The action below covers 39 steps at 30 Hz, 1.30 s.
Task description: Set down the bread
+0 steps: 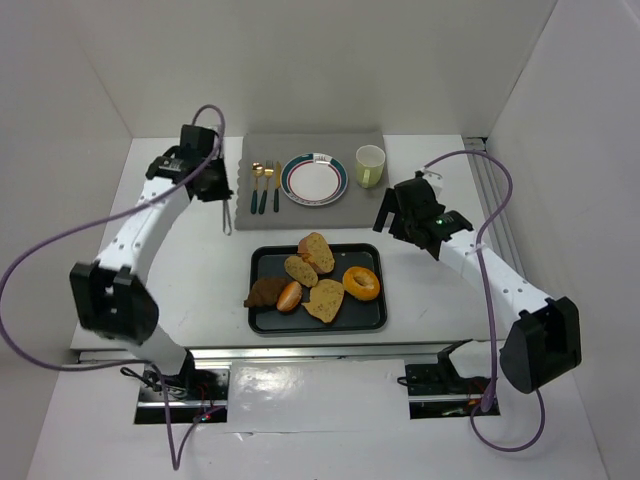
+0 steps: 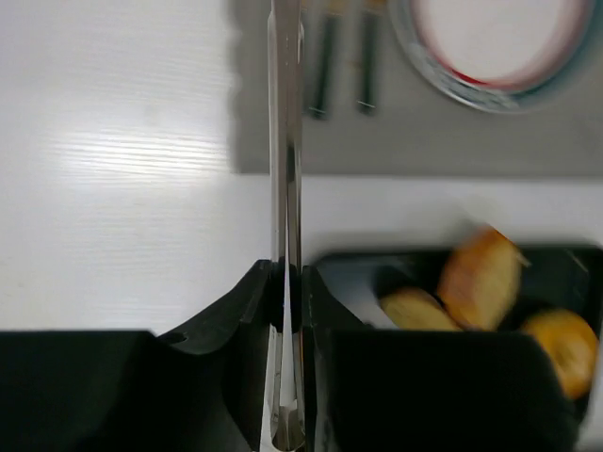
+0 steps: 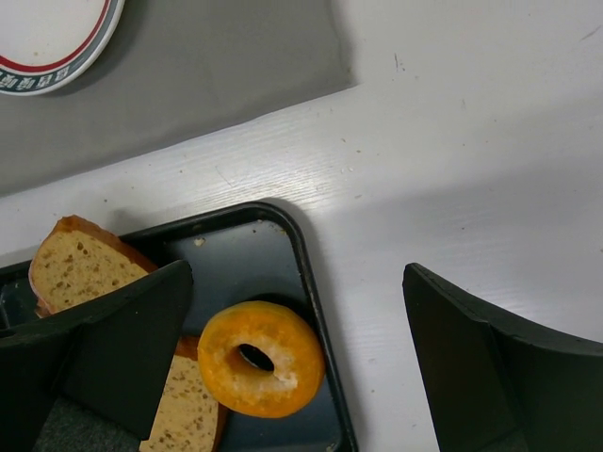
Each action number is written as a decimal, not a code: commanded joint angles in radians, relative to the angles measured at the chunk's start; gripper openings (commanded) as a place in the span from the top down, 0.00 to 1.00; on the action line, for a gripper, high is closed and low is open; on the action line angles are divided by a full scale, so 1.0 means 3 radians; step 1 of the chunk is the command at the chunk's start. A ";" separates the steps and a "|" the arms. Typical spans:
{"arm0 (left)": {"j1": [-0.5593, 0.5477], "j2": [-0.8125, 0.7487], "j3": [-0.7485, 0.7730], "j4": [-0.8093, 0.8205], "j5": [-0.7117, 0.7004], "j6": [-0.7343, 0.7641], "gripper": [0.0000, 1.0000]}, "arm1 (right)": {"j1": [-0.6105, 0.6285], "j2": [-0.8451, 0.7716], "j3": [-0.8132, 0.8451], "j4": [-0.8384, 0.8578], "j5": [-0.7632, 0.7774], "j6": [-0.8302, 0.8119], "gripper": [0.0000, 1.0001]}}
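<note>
Table (image 2: 113, 188) | bread (image 2: 479, 278) in tray (image 2: 356, 271), right of left end effector (image 2: 285, 299) (gripping tongs (image 2: 285, 141))

Top view: bright, even light from above, bounced by white walls. Soft shadows lie on the table (image 1: 200, 250) under the arms, and a glossy panel (image 1: 300, 378) at the near edge glares. Left wrist view is blurred: bread (image 2: 480, 278) and tray (image 2: 377, 259) smear, the plate (image 2: 490, 47) washes out, the tongs (image 2: 285, 141) carry a bright streak, and the fingers (image 2: 217, 320) go near black. Right wrist view is sharp on the bagel (image 3: 261, 358); its fingers (image 3: 490, 367) are dark and soft.
</note>
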State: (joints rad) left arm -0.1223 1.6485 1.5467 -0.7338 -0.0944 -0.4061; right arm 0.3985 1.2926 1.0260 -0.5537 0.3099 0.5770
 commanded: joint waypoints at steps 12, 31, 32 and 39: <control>-0.1274 -0.0765 -0.0411 -0.0586 0.0575 0.0218 0.47 | -0.0019 -0.0136 0.0078 0.0051 -0.0031 -0.0062 0.00; -0.1152 -0.0505 -0.0574 -0.0484 0.1102 0.0321 0.33 | -0.0019 -0.0095 0.0078 0.0112 -0.0092 -0.0062 0.00; -0.1152 -0.0474 -0.0574 -0.0484 0.1163 0.0321 0.33 | -0.0019 -0.0095 0.0078 0.0112 -0.0092 -0.0062 0.00; -0.1091 -0.0484 -0.0651 -0.0453 0.1302 0.0290 0.48 | -0.0019 -0.0095 0.0047 0.0143 -0.0092 -0.0062 0.00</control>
State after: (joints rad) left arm -0.4576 1.5101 1.3422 -0.8986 0.2440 -0.3386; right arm 0.3985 1.2655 1.0264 -0.5526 0.2787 0.5735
